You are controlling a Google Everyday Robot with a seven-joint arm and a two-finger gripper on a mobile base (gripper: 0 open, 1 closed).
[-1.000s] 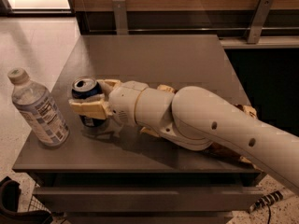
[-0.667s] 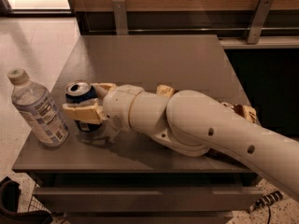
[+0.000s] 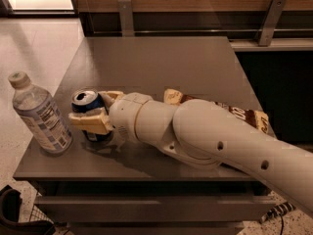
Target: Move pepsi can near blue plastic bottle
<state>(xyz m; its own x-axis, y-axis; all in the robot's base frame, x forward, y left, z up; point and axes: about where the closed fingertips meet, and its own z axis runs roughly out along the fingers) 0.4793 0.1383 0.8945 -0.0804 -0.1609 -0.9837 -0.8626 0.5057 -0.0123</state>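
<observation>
The pepsi can (image 3: 86, 103) is a small dark blue can with a silver top, upright on the grey table (image 3: 161, 62) near its front left corner. My gripper (image 3: 96, 110) is shut on the can, one tan finger (image 3: 89, 122) across its front and the other behind it. The blue plastic bottle (image 3: 40, 114), clear with a white cap and pale blue-and-white label, stands upright just left of the can, with a narrow gap between them. My white arm reaches in from the lower right.
A brown and white snack packet (image 3: 244, 115) lies on the table behind my arm, partly hidden by it. The table's left and front edges are close to the bottle and can. A wooden wall with metal brackets (image 3: 125, 13) runs behind the table.
My gripper has kept the can in about the same place, near the bottle. The bottle has not moved.
</observation>
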